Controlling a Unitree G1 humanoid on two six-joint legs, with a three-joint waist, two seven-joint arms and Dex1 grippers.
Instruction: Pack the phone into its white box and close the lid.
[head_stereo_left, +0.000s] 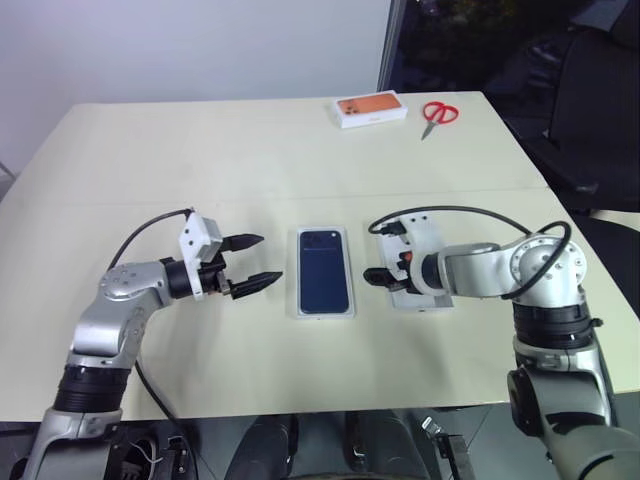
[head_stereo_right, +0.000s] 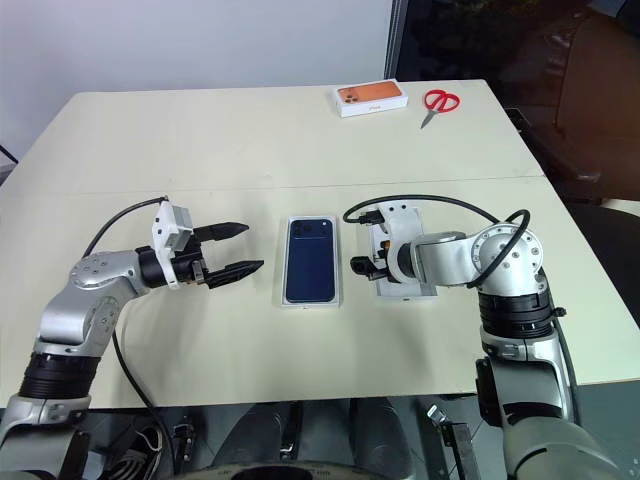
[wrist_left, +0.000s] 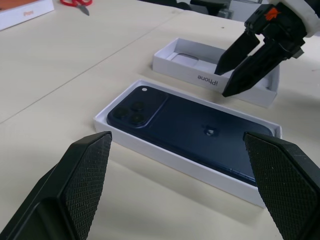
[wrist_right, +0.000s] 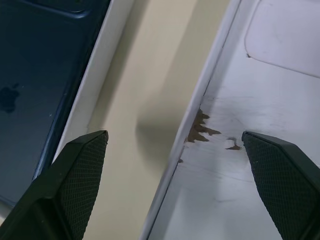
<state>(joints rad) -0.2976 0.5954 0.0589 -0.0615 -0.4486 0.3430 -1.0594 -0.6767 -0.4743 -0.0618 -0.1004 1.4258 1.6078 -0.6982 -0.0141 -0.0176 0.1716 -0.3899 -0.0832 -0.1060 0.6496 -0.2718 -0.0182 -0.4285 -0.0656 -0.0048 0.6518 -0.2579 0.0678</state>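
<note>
Now, on the table (head_stereo_left: 250, 150) the phone (head_stereo_left: 325, 270) lies face down in the white box (head_stereo_left: 300, 300), between my arms. Just right of it sits the upturned lid (wrist_left: 210, 77). My left gripper (head_stereo_left: 247, 263) hovers wide open beside the box; my right gripper (wrist_left: 234, 65) hangs spread over the lid's left wall.

1 phone (head_stereo_left: 325, 270), lying in 1 white box (head_stereo_left: 299, 300) between the claws. 1 lid (wrist_left: 200, 70) (upturned) under the right claw (head_stereo_left: 374, 276). 1 orange box (head_stereo_left: 370, 110) and 1 scissors (head_stereo_left: 437, 115), far beyond both. 2 claws; left (head_stereo_left: 254, 262).
</note>
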